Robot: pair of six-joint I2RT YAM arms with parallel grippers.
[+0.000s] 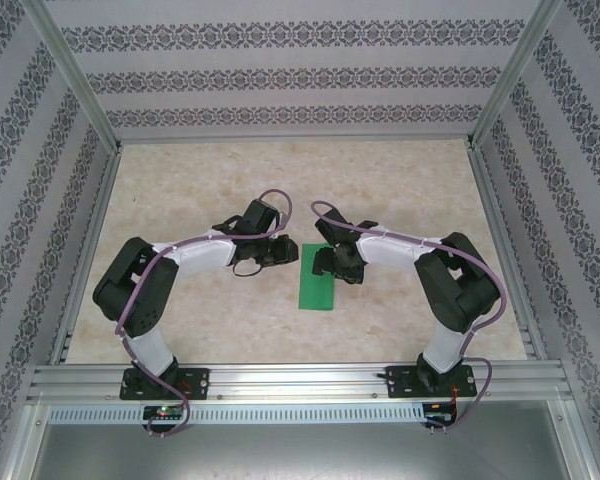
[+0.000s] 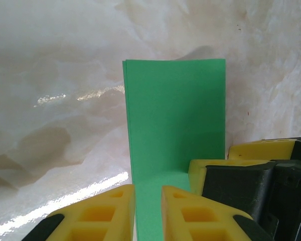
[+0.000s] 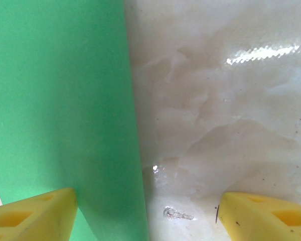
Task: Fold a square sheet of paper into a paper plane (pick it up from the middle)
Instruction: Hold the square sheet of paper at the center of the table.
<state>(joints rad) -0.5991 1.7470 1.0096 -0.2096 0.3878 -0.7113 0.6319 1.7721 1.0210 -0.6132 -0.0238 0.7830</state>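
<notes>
Early fold stage: the square sheet of paper [image 1: 316, 281], doubled into a narrow strip, lies mid-table [image 1: 230, 180] between the arms. The left tool [image 2: 148, 211] hovers empty by its left edge, and the right tool [image 3: 145, 216] is spread astride one long edge. Next is probably a nose-corner fold, which needs the strip held steady.

Smooth matt green paper sheet [image 2: 175, 125] lies on a glossy, marble-patterned tabletop [image 2: 55, 65] beside metal rails [image 1: 280, 378].

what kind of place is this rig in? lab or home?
Most likely a lab test cell: an aluminium frame encloses wallpapered panels and a marble-look tabletop, left arm and right arm bolted to the front rail.
</notes>
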